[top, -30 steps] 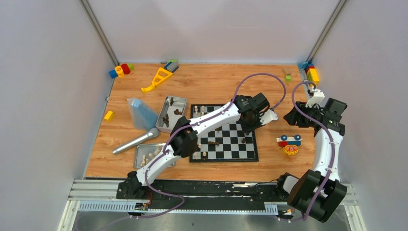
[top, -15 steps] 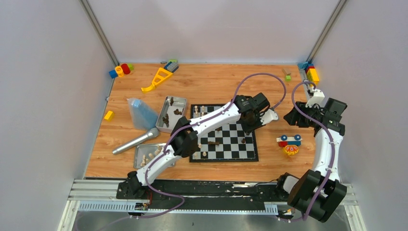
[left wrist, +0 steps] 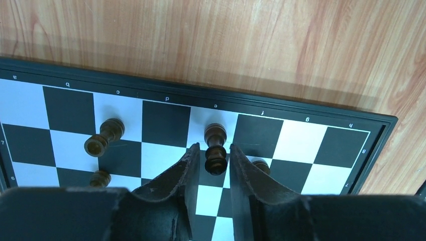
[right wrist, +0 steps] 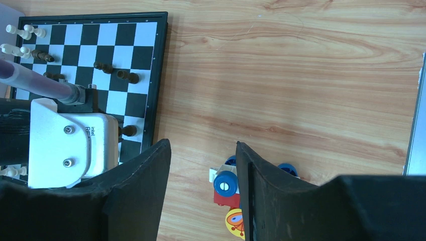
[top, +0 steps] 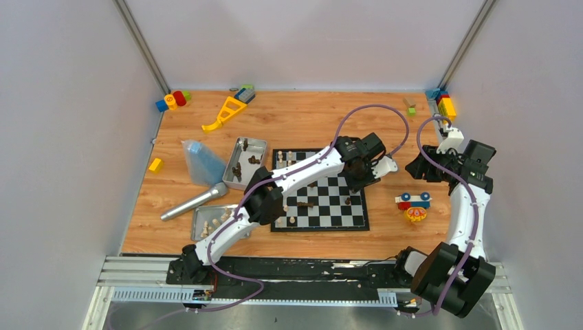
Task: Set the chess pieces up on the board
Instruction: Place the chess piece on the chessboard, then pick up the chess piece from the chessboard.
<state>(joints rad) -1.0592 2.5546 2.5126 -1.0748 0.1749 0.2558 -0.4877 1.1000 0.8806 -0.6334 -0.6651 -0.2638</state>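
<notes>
The left gripper (left wrist: pixel 213 149) has just eased off. Its jaws, pinched tight a second ago, now stand narrowly parted. The dark chess piece (left wrist: pixel 215 143) sits upright between the fingers (left wrist: pixel 187 165), seemingly clear of both. That reads as a release, so this man looks delivered onto the board (left wrist: pixel 321 143). It is on a white square in the edge row, directly ahead of the fingertips. From overhead the arm has barely shifted over that second, so no retreat yet. The next job is probably a straight lift without clipping the piece. Two more dark pieces (left wrist: pixel 104 136) stand off to the gripper's left and one peeks out just past the right finger. Plenty of work remains: a metal tray of dark pieces (top: pixel 246 159) and a metal tray of pale pieces (top: pixel 213 220) lie well away, back along the arm. The right gripper (right wrist: pixel 202 148) hangs where it was, half spread and holding nothing, above a toy car (right wrist: pixel 226 183). As for writing, the board's border shows file letters a through h, with e just beyond the placed piece, plus rank numerals at the sides. The white camera housing left of the right gripper reads "intel".
</notes>
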